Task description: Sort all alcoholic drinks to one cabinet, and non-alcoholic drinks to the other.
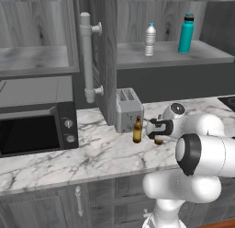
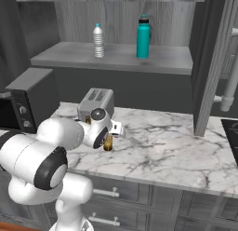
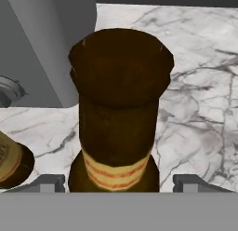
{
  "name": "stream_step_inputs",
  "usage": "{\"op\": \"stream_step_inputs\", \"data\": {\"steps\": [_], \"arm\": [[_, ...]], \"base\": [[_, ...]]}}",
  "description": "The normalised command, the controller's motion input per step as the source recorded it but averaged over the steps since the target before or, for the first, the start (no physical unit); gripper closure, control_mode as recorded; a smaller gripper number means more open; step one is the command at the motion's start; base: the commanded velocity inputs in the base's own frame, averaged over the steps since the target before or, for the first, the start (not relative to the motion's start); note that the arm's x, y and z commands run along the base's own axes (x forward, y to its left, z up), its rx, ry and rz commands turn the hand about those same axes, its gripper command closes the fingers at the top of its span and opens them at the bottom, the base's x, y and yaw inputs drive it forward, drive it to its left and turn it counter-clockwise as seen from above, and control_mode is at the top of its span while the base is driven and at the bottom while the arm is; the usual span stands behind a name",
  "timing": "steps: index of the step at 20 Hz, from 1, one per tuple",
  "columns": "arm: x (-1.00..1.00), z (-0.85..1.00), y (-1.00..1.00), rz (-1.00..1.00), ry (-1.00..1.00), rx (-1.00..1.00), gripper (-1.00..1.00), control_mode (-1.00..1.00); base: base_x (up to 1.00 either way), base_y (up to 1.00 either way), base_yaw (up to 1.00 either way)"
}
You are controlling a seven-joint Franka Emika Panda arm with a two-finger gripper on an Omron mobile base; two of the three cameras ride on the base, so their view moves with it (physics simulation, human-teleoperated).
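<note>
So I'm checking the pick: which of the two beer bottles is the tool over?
The beer bottle beneath the tool, right of the free-standing beer bottle by the toaster.

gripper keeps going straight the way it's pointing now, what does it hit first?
Likely the beer bottle itself. In the hand view its top sits dead centre between the fingertips, so the gripper would slide down around the neck and meet its shoulder, then the counter. Depth is unclear.

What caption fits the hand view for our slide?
Gripper straddles a brown beer bottle on the marble counter, toaster beside it.
</note>
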Motion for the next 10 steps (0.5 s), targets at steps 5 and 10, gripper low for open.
{"op": "stream_step_inputs", "data": {"steps": [5, 10], "arm": [[0.06, -0.04, 0.01, 0.0, 0.05, 0.0, 1.0, -1.0], [0.0, 0.0, 0.0, 0.0, 0.0, 0.0, 1.0, -1.0]], "base": [[0.0, 0.0, 0.0], [0.0, 0.0, 0.0]]}}
